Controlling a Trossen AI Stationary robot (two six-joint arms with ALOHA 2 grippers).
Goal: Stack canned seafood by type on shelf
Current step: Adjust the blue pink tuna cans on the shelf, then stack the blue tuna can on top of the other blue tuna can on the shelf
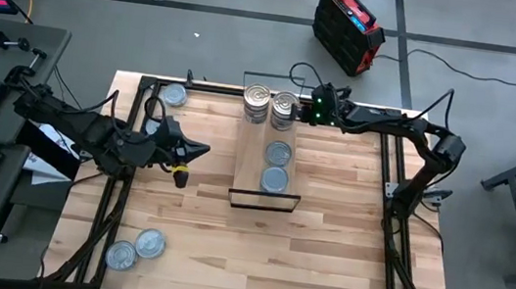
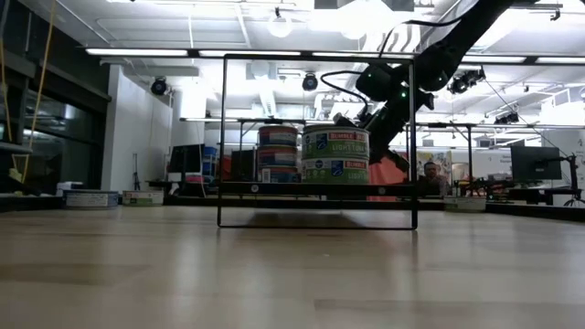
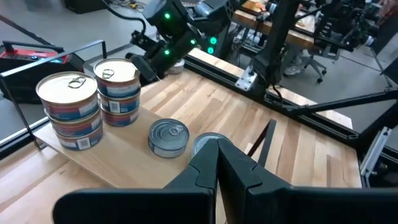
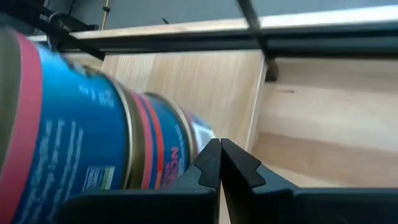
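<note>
Two tin stacks [image 1: 270, 107] are standing at the shelf's [image 1: 248, 168] far end, a single tin and a two-high stack nearer. Right claw [image 1: 304, 110], closed and empty, is hovering beside the stacks; left claw [image 1: 200, 149], closed, is waiting over the tabletop [image 1: 325, 242].

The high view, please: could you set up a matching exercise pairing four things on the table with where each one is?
Things:
1. two stacks of tins
2. a single tin and a two-high stack
3. pair of loose tins
4. lone tin

Places:
A. near left part of the tabletop
B. far end of the shelf, by the right gripper
C. far left corner of the tabletop
D. shelf's middle, lying flat

Pairs: 1-B, 2-D, 3-A, 4-C
</note>
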